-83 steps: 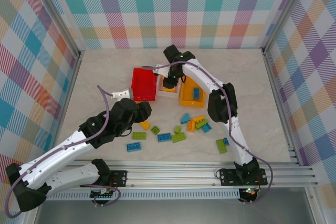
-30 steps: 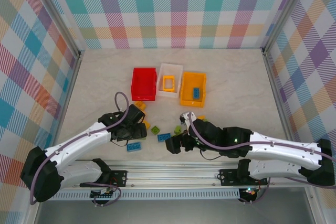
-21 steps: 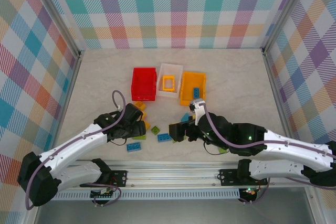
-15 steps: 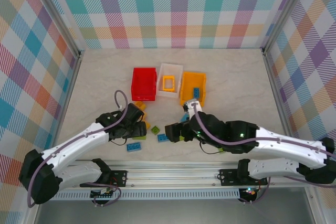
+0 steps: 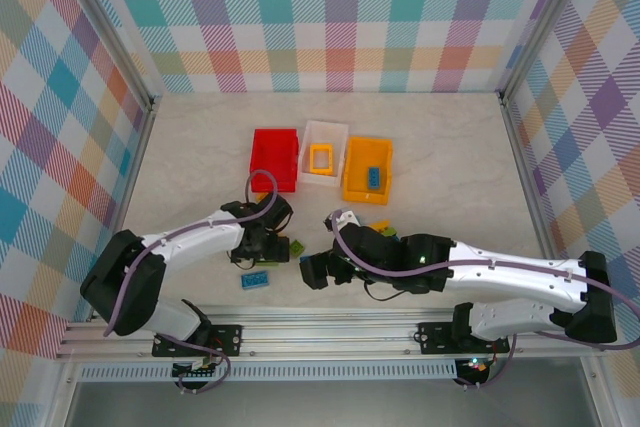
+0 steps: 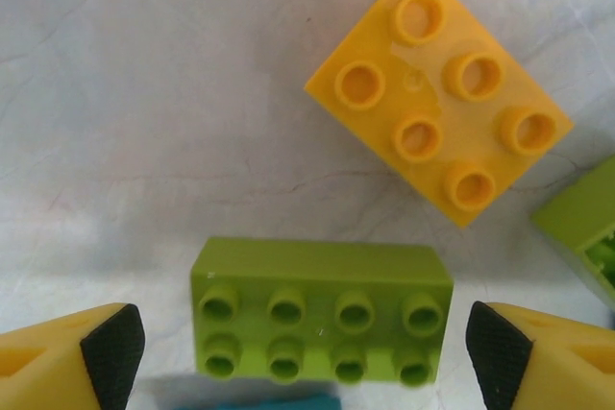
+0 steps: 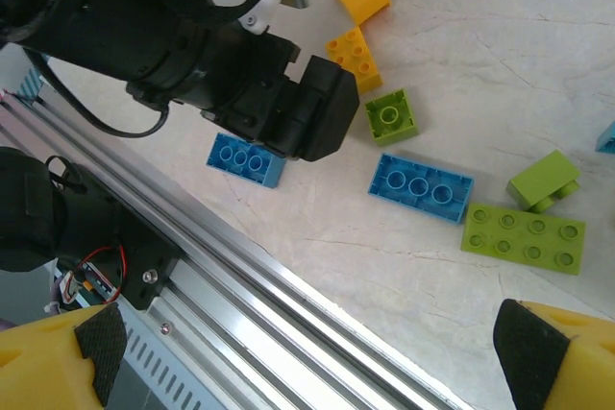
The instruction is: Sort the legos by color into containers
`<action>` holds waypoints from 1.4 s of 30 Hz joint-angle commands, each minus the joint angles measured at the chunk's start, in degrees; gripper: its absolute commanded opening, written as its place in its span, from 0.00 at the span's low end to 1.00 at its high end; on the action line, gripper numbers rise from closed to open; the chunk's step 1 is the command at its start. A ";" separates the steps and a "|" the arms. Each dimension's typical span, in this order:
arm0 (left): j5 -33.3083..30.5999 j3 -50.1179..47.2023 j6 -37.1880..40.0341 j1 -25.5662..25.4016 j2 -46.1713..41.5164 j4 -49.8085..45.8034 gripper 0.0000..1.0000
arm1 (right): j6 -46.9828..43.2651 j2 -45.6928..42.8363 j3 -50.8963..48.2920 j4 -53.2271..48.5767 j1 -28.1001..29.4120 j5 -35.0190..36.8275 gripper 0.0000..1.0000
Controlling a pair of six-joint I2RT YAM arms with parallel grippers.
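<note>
Three containers stand in a row at mid-table: a red bin (image 5: pixel 274 159), a white bin (image 5: pixel 309 140) with a yellow frame (image 5: pixel 321 158) in it, and an orange-yellow bin (image 5: pixel 355 185) holding a blue brick (image 5: pixel 372 177). Loose legos lie in front of them. My left gripper (image 5: pixel 268 250) (image 6: pixel 307 357) hangs open, low over a lime green eight-stud brick (image 6: pixel 322 309) that lies on the table between its fingertips (image 6: pixel 110 352), untouched. An orange-yellow brick (image 6: pixel 437 141) lies just beyond. My right gripper (image 5: pixel 316 272) (image 7: pixel 312 357) is open and empty above the table's near edge.
Near the right gripper lie blue bricks (image 7: pixel 246 160) (image 7: pixel 421 187), a small green square brick (image 7: pixel 389 115) and a flat green plate (image 7: pixel 525 237). The left arm's black wrist (image 7: pixel 259 93) is close on its left. An aluminium rail (image 5: pixel 330 322) runs along the near edge.
The right arm has left the white bin, where the yellow frame now lies, and swung back to the near edge. The left gripper came down over the green brick and opened wider.
</note>
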 commanded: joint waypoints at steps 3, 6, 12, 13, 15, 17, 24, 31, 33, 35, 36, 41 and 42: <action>1.36 -0.28 1.39 0.80 2.36 3.81 0.80 | 1.95 -0.67 -1.39 0.96 0.43 -0.48 1.00; 0.38 0.13 1.28 0.80 3.44 3.21 0.74 | 2.10 -0.63 -1.40 0.79 0.41 -0.25 0.99; -0.06 -0.34 1.12 0.80 1.85 2.80 0.59 | 2.42 -0.80 -1.57 0.58 0.40 0.68 0.99; -0.64 -0.32 1.07 0.85 1.13 2.38 0.58 | 2.33 -0.75 -1.66 0.69 0.37 0.78 0.99; -1.79 0.00 0.77 0.80 -1.08 0.99 0.57 | 1.96 -0.89 -1.57 1.02 0.26 1.02 0.99; -2.74 1.51 0.83 0.80 -4.15 -1.18 0.57 | 1.10 -1.04 -1.03 1.30 -0.22 1.76 0.99; -1.52 15.61 5.92 7.01 -4.12 -6.24 0.56 | -4.98 -1.34 0.56 9.73 -11.56 -2.11 0.97; 0.41 34.06 10.96 13.87 12.04 -3.37 0.54 | -6.37 1.38 3.02 14.62 -23.31 -9.80 0.96; 0.08 38.96 11.46 15.03 17.09 -2.77 0.53 | -6.42 2.03 3.61 14.67 -24.08 -10.43 0.96; -0.95 44.05 11.95 16.18 22.12 -3.45 0.53 | -6.31 2.52 3.75 14.58 -24.37 -10.90 0.96; -1.12 45.96 12.22 16.66 24.00 -3.63 0.53 | -6.19 2.69 3.63 14.59 -24.37 -10.99 0.96; -0.89 52.12 12.65 18.53 30.88 -4.54 0.54 | -4.95 2.80 1.89 15.20 -24.49 -11.47 0.96; -1.01 52.58 12.69 18.70 31.51 -4.66 0.55 | -4.72 2.80 1.62 15.37 -24.53 -11.62 0.96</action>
